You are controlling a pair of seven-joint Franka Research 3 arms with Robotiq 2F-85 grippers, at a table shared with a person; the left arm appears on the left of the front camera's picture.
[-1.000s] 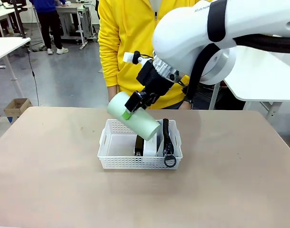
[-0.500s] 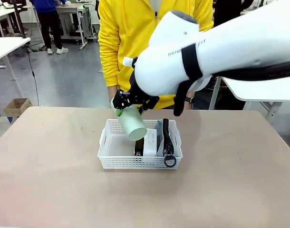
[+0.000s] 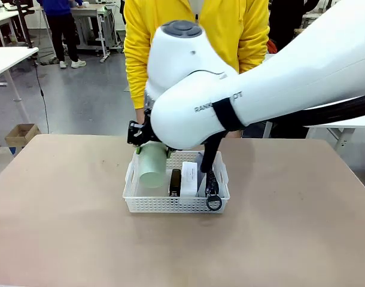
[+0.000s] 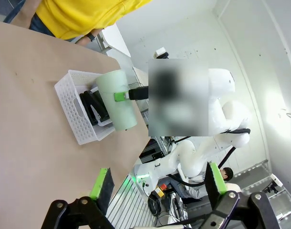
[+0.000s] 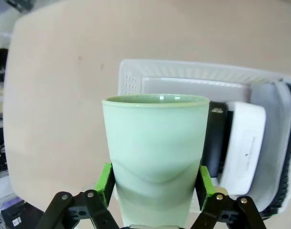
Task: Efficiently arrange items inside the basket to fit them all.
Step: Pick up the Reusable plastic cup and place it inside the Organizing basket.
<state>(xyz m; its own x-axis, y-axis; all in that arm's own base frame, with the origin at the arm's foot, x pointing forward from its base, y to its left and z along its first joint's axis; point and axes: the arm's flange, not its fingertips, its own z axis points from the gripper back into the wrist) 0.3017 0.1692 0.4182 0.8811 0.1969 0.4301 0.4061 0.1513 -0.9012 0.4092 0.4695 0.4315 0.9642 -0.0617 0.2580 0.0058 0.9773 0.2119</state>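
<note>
Lowered, cup now hangs over basket on tan table.

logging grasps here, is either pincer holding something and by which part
The right pincer holds the pale green cup by its sides, near the base. The left pincer is open and empty.

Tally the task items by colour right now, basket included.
Pale green: 1, the cup, held in the right end effector over the basket's open side
Black: 2, the stapler and the coiled cord
White: 2, the small box and the basket
Grey: 1, the pouch
Total: 6
</note>
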